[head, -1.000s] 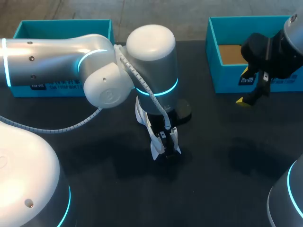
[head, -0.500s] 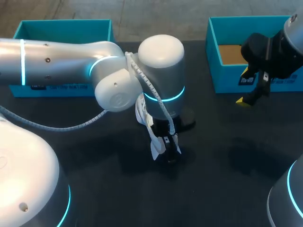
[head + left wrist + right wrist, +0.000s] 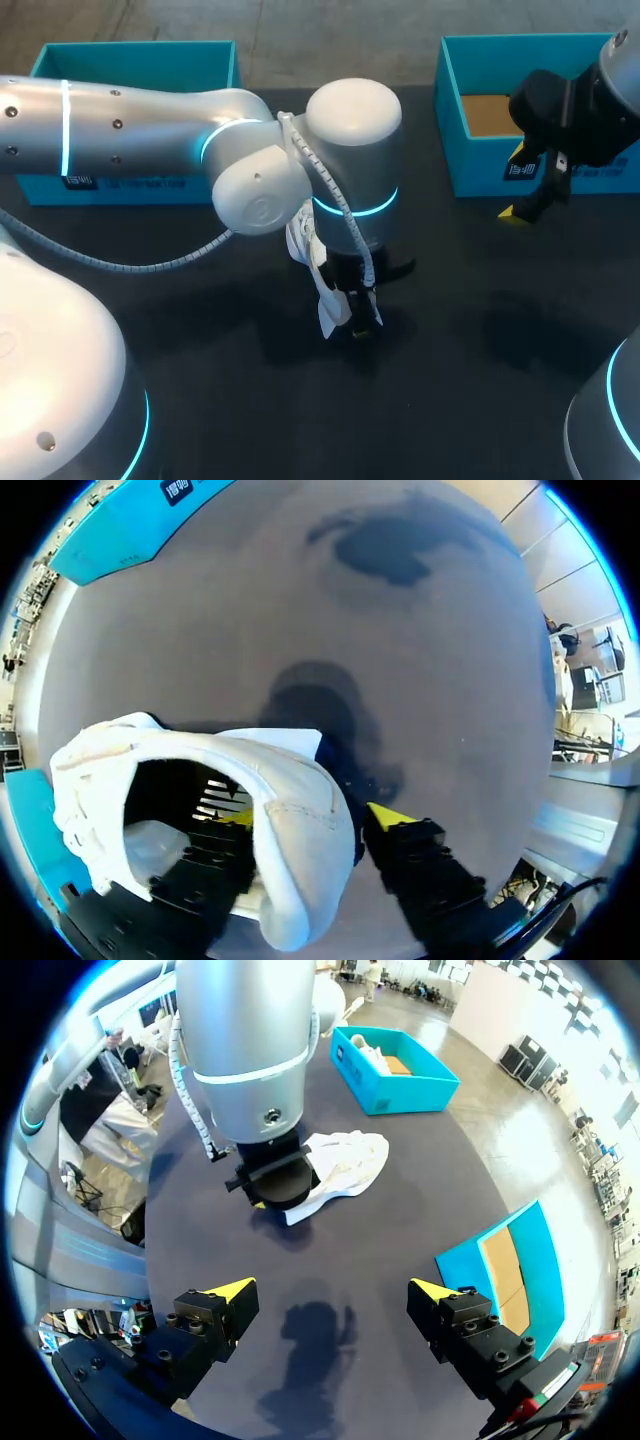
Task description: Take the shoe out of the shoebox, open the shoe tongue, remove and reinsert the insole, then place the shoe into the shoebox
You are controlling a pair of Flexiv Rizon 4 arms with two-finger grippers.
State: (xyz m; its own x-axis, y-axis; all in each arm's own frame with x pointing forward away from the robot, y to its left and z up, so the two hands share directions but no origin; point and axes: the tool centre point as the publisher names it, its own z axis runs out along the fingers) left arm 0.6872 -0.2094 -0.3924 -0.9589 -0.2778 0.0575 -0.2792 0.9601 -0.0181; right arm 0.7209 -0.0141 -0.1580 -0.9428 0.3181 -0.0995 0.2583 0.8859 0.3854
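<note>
- While your left arm reached from the left to mid-table (image 3: 450, 300), its left end effector (image 3: 352, 305) pointed down at the white shoe (image 3: 325, 305).
- L wrist view: left end effector (image 3: 305, 815) was closing on the shoe (image 3: 300, 810). One finger was inside the opening and the other outside, w/ the shoe's wall not yet pinched between the yellow tips.
- Shoe was near the table's middle, under the L wrist, well apart from both boxes.
- Your right end effector (image 3: 528, 207) hung just in front of the teal shoebox (image 3: 455, 150) at the table's far right; brown cardboard showed inside that box.
- R wrist view: right end effector (image 3: 332, 1290) was released, tips spread, nothing between them, only bare table below.
- Same view: shoe (image 3: 345, 1160) lay ahead of it beside the L arm's black wrist, and the teal shoebox (image 3: 510, 1270) sat beside one finger.
- Other teal box (image 3: 140, 55) sat at the table's far left, behind the L arm.
</note>
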